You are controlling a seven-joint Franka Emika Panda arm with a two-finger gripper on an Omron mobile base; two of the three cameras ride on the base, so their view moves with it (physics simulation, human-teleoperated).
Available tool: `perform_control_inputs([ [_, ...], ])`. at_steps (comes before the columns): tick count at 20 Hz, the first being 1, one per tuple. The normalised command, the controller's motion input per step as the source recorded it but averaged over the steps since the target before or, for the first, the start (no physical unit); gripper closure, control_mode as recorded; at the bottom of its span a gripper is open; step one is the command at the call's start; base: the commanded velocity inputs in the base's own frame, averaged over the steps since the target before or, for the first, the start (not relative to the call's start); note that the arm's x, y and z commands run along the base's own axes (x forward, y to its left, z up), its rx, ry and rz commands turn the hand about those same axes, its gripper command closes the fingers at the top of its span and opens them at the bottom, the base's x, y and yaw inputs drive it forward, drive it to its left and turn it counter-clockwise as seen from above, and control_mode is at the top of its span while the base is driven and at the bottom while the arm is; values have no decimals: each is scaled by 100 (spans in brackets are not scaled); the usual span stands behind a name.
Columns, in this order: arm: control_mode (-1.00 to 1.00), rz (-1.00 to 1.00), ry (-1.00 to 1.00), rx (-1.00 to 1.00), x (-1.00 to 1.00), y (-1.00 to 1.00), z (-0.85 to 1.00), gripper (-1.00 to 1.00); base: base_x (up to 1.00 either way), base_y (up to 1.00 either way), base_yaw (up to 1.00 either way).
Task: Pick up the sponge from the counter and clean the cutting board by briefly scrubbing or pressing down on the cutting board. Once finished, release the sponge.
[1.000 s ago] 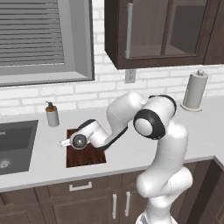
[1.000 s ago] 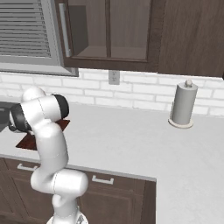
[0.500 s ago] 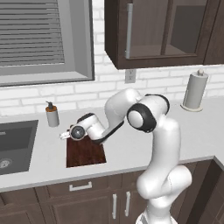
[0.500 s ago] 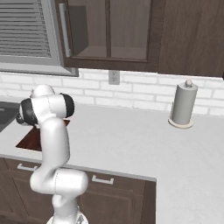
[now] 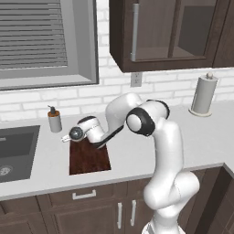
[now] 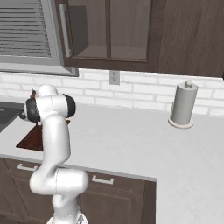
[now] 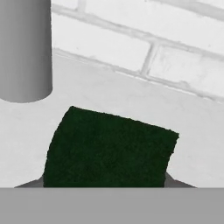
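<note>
The dark green sponge (image 7: 109, 153) lies on the light counter (image 7: 113, 94), close in front of the hand and low in the hand view; the fingertips are seen there on both sides of the sponge. From the left base, my arm reaches left and the gripper (image 5: 67, 137) hovers at the back left corner of the reddish-brown cutting board (image 5: 89, 159), near the soap bottle; the hand hides the sponge. Whether the jaws are open or shut I cannot make out. The right base view has the board (image 6: 29, 138) partly behind the arm.
A grey soap dispenser (image 5: 55, 119) stands just behind and left of the hand, shown as a grey cylinder (image 7: 24, 48) beside the sponge. The dark sink (image 5: 13, 151) lies to the left. The brick wall is close behind. A paper towel roll (image 5: 203, 95) stands far right.
The hand has moved from above the board's back edge toward the left and back, nearer the soap dispenser. Board and dispenser have stayed put.
</note>
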Motion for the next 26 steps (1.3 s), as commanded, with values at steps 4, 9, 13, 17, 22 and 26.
perform_control_inputs([
  [4, -100, 0, 0, -13, 3, -37, -11, 100, 0, 0, 0],
  [9, -100, 1, -3, 3, -49, -85, 0, 100, 0, 0, 0],
  [13, -100, 3, -4, 18, -76, -100, 0, 100, 0, 0, 0],
  [17, -100, 9, -3, 30, -79, -100, 2, 100, 0, 0, 0],
  [22, -100, 11, 3, 52, -10, -94, 61, 100, 0, 0, 0],
  [26, -100, 5, 16, 74, 0, -79, 59, 100, 0, 0, 0],
])
